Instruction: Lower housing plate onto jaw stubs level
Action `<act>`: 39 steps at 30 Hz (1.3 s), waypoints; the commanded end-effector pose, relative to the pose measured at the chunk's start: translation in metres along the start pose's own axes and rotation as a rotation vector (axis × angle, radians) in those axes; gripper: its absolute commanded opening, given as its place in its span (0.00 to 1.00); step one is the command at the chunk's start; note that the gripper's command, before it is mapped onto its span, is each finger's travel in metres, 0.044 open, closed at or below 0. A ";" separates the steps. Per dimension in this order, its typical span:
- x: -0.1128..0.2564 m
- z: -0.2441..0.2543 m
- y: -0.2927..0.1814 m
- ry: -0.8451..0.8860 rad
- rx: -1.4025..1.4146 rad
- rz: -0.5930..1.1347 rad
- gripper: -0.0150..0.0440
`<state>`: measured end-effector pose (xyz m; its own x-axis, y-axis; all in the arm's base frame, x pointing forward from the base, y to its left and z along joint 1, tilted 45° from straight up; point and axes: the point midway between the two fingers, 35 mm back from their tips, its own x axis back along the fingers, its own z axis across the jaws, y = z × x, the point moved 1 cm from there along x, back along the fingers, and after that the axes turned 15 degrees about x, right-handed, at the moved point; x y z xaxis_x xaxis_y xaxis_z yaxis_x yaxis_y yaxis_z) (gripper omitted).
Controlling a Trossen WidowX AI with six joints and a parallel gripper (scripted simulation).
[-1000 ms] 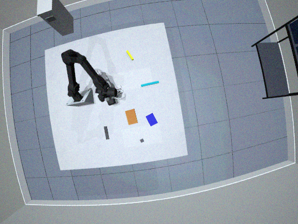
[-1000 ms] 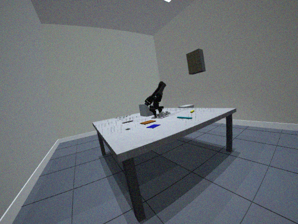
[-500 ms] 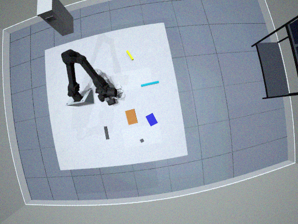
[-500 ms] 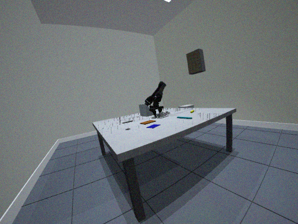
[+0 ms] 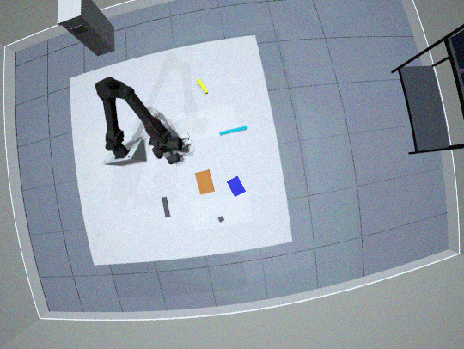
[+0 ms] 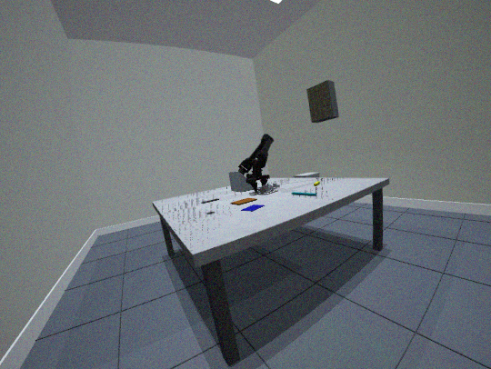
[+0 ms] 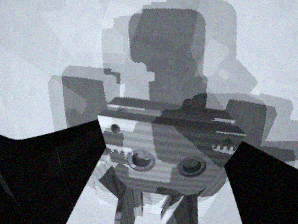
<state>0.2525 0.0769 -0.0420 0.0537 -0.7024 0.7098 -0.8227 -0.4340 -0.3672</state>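
Observation:
The housing plate (image 7: 162, 142) is a grey plate with two ringed holes and smaller holes. My gripper (image 7: 167, 132) (image 5: 185, 150) (image 6: 260, 187) is shut on it, one black finger at each end, low over the table. Beyond its upper edge in the wrist view lies another grey bar-like part (image 7: 142, 107). Below its lower edge, parts of the jaws (image 7: 131, 202) show, mostly hidden under it. The stubs and pins cannot be told apart, and whether the plate touches the stubs or sits level cannot be told.
On the white table (image 5: 129, 241) (image 6: 227, 227) lie an orange block (image 5: 204, 182) (image 6: 244, 201), a blue block (image 5: 236, 186) (image 6: 253, 208), a cyan bar (image 5: 233, 131) (image 6: 304, 194), a yellow bar (image 5: 202, 86) (image 6: 316, 184), a dark bar (image 5: 166, 207) (image 6: 210, 201) and a small dark block (image 5: 221, 219).

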 end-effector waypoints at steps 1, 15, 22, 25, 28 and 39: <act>-0.004 -0.001 0.002 -0.007 -0.008 -0.009 0.85; 0.001 0.000 0.002 -0.007 -0.008 -0.010 0.85; 0.000 0.000 0.002 -0.007 -0.008 -0.009 0.85; -0.001 0.000 0.002 -0.007 -0.008 -0.009 0.85; -0.002 0.000 0.002 -0.007 -0.008 -0.009 0.85; -0.004 0.000 0.002 -0.007 -0.008 -0.009 0.85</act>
<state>0.2516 0.0780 -0.0431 0.0608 -0.7016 0.7100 -0.8225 -0.4382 -0.3626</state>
